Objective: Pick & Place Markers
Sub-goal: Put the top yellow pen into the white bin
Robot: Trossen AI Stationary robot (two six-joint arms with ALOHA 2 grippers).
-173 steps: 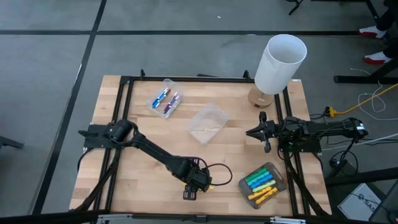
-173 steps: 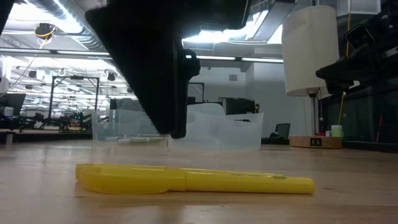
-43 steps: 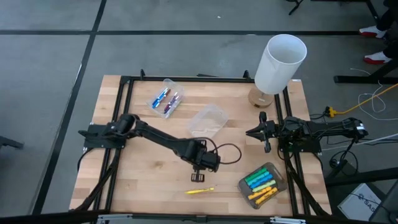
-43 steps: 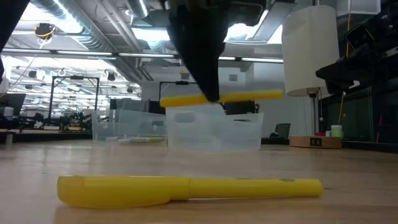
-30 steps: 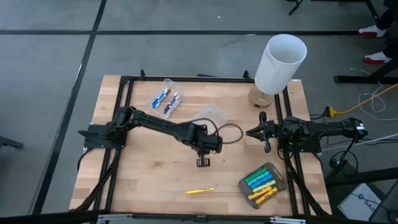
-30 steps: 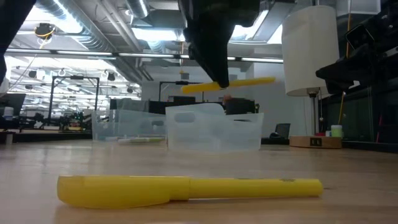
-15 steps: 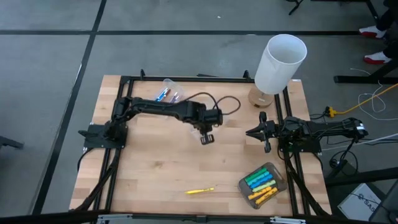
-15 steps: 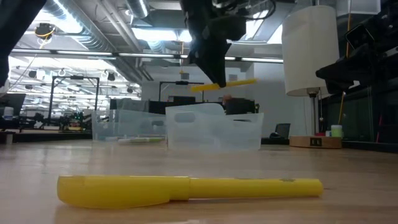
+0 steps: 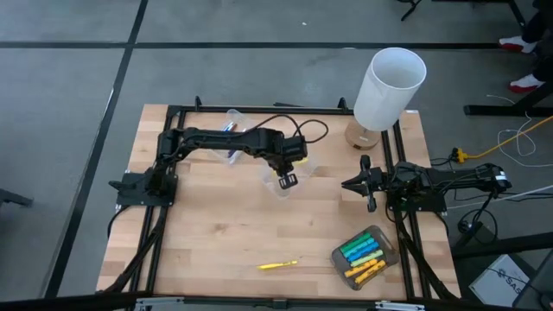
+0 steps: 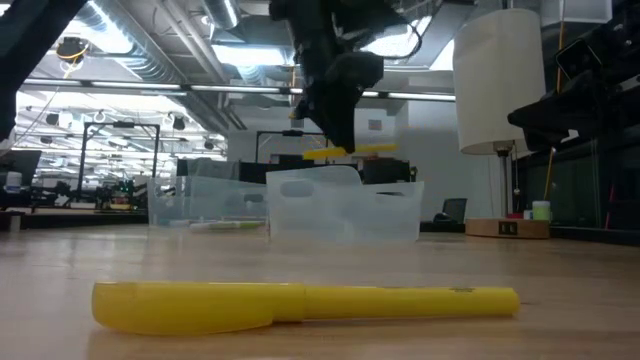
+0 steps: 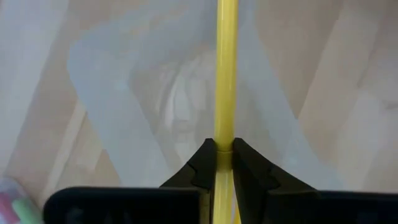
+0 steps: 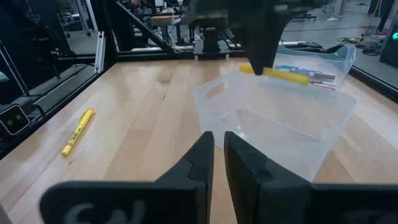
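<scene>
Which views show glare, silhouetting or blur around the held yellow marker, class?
Low view: bright ceiling lights behind turn the left gripper into a dark silhouette, its yellow marker staying readable. Left wrist view: the clear tub below the marker looks soft and milky. Right wrist view: the same tub is clear enough for the wooden table to show through its walls.

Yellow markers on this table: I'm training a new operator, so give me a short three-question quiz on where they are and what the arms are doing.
1. True or false: the left gripper holds a yellow marker above the empty clear tub.
2. Where does the other loose yellow marker lie?
A. On the bare table
B. In the white cylinder
C. In the far tub
3. Which gripper waits at the table's right edge, holding nothing?

Key: 1 true; 2 A; 3 the right gripper.
</scene>
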